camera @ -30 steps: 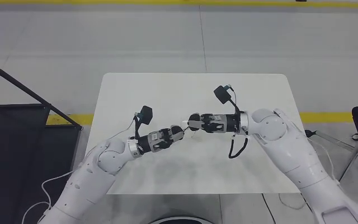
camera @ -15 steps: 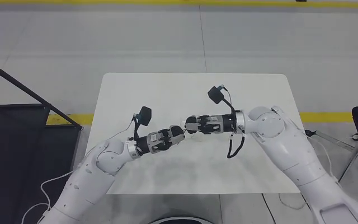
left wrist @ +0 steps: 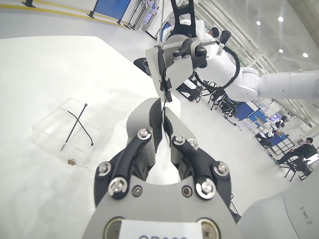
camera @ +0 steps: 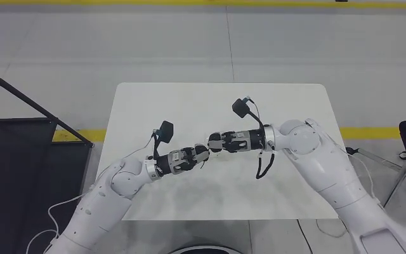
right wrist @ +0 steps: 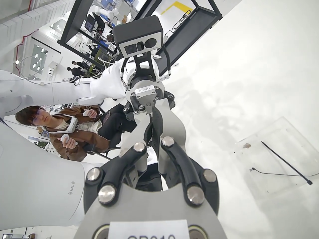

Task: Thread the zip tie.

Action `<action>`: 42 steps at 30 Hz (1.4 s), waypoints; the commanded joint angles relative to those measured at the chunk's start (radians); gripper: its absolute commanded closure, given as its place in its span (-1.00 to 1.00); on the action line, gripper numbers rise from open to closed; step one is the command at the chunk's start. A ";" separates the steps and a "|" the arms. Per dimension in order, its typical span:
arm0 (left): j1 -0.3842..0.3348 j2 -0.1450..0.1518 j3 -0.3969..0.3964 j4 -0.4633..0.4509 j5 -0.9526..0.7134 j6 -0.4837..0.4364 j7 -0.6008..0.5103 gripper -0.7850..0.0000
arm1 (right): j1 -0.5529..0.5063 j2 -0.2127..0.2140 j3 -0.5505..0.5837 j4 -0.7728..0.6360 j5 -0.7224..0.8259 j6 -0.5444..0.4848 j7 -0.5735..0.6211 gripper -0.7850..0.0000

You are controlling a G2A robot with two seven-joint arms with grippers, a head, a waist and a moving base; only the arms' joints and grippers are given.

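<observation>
Aloft, zip tie [left wrist: 164,104] between left gripper [left wrist: 162,112], right gripper [right wrist: 151,123]

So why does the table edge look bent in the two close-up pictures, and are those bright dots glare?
Left wrist view: a wide lens curves the table edge; the dots are ceiling lamps, not glare. Right wrist view: the same curving, with soft grey patches on the tabletop. Top view: the edges run straight and the light is even.

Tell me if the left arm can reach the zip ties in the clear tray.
Likely not now: the left gripper is closing on a zip tie; the tray itself looks unobstructed.
</observation>
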 commanded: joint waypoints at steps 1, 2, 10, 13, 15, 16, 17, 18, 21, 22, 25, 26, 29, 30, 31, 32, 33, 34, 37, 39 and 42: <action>-0.001 -0.001 0.001 0.002 0.001 0.001 -0.001 1.00 | 0.000 -0.002 0.001 0.002 0.000 -0.001 0.002 1.00; -0.001 -0.001 0.001 0.002 0.001 0.002 -0.002 1.00 | 0.001 -0.002 0.001 0.003 0.000 -0.001 0.002 1.00; -0.005 -0.004 -0.003 0.008 0.001 0.007 0.007 1.00 | 0.000 -0.007 0.011 0.012 0.004 -0.002 0.003 -0.33; -0.005 -0.006 -0.014 0.011 0.000 0.013 0.035 1.00 | -0.009 -0.006 0.025 0.018 0.012 -0.018 -0.006 -1.00; -0.004 -0.006 -0.022 0.011 -0.005 0.014 0.053 1.00 | -0.019 -0.002 0.038 0.019 0.015 -0.032 -0.006 -1.00; -0.003 -0.006 -0.028 0.011 -0.012 0.012 0.059 1.00 | -0.024 0.000 0.044 0.020 0.019 -0.035 -0.004 -1.00; -0.003 -0.006 -0.034 0.012 -0.018 0.011 0.067 1.00 | -0.030 0.002 0.051 0.020 0.021 -0.039 -0.001 -1.00; -0.002 -0.006 -0.038 0.011 -0.024 0.009 0.071 1.00 | -0.038 0.004 0.057 0.018 0.023 -0.045 0.001 -1.00; 0.001 -0.007 -0.049 0.006 -0.039 0.003 0.088 1.00 | -0.063 0.009 0.067 0.007 0.028 -0.067 0.013 -1.00; 0.002 -0.008 -0.052 0.004 -0.045 0.000 0.097 1.00 | -0.071 0.010 0.068 0.004 0.023 -0.071 0.014 -1.00; 0.005 -0.011 -0.058 0.001 -0.061 -0.001 0.129 1.00 | -0.093 0.011 0.066 -0.015 -0.012 -0.082 0.002 -1.00; 0.005 -0.012 -0.059 0.001 -0.060 0.001 0.137 1.00 | -0.093 0.011 0.066 -0.015 -0.012 -0.082 0.002 -1.00; 0.005 -0.012 -0.059 0.001 -0.060 0.001 0.137 1.00 | -0.093 0.011 0.066 -0.015 -0.012 -0.082 0.002 -1.00; 0.005 -0.012 -0.059 0.001 -0.060 0.001 0.137 1.00 | -0.093 0.011 0.066 -0.015 -0.012 -0.082 0.002 -1.00; 0.005 -0.012 -0.059 0.001 -0.060 0.001 0.137 1.00 | -0.093 0.011 0.066 -0.015 -0.012 -0.082 0.002 -1.00; 0.005 -0.012 -0.059 0.001 -0.060 0.001 0.137 1.00 | -0.093 0.011 0.066 -0.015 -0.012 -0.082 0.002 -1.00; 0.005 -0.012 -0.059 0.001 -0.060 0.001 0.137 1.00 | -0.093 0.011 0.066 -0.015 -0.012 -0.082 0.002 -1.00; 0.005 -0.012 -0.059 0.001 -0.060 0.001 0.137 1.00 | -0.093 0.011 0.066 -0.015 -0.012 -0.082 0.002 -1.00; 0.016 -0.015 -0.057 -0.017 -0.059 0.046 0.149 1.00 | -0.112 0.010 0.069 -0.042 -0.077 -0.068 -0.061 -1.00; 0.018 -0.019 -0.049 -0.028 -0.048 0.068 0.156 1.00 | -0.123 0.008 0.067 -0.058 -0.110 -0.078 -0.091 -0.80; 0.016 -0.025 -0.037 -0.030 -0.031 0.084 0.170 1.00 | -0.133 0.006 0.069 -0.067 -0.154 -0.080 -0.130 -0.53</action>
